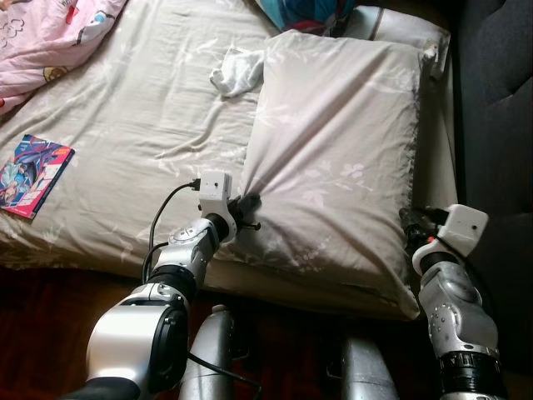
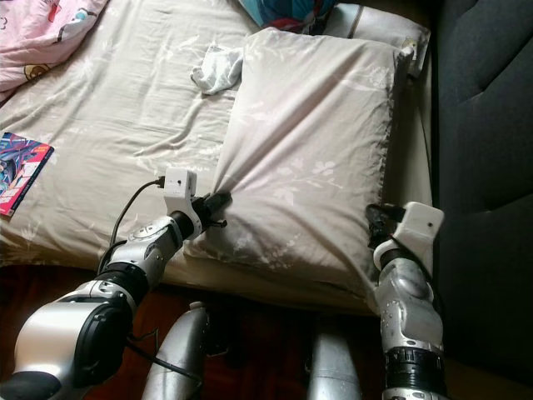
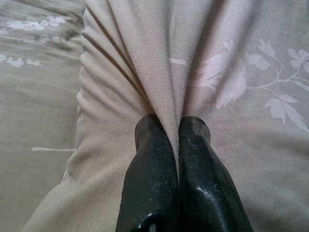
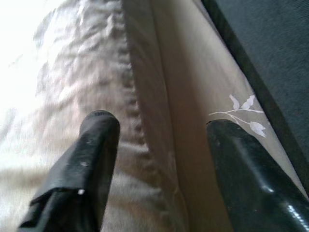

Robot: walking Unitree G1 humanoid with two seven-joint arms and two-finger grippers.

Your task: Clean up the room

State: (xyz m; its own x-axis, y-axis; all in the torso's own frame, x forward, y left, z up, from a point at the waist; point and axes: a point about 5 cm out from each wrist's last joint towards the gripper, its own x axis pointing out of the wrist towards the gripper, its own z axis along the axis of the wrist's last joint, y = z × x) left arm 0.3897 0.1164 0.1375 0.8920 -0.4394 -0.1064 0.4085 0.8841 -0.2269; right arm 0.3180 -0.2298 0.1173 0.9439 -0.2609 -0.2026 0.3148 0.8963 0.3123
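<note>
A large beige pillow (image 1: 333, 150) with a pale leaf print lies on the right side of the bed. My left gripper (image 1: 247, 206) is shut on a pinched fold of the pillow's left edge; in the left wrist view the cloth (image 3: 169, 72) bunches into pleats between the two black fingers (image 3: 149, 164). At the pillow's right edge my right gripper (image 1: 410, 218) is open, its fingers (image 4: 96, 140) straddling the seam (image 4: 130, 96) without closing on it.
A crumpled white cloth (image 1: 237, 71) lies on the sheet beyond the pillow's top left corner. A colourful book (image 1: 33, 173) rests near the bed's left front edge. A pink quilt (image 1: 50, 33) covers the far left. A dark headboard (image 1: 500, 100) rises at right.
</note>
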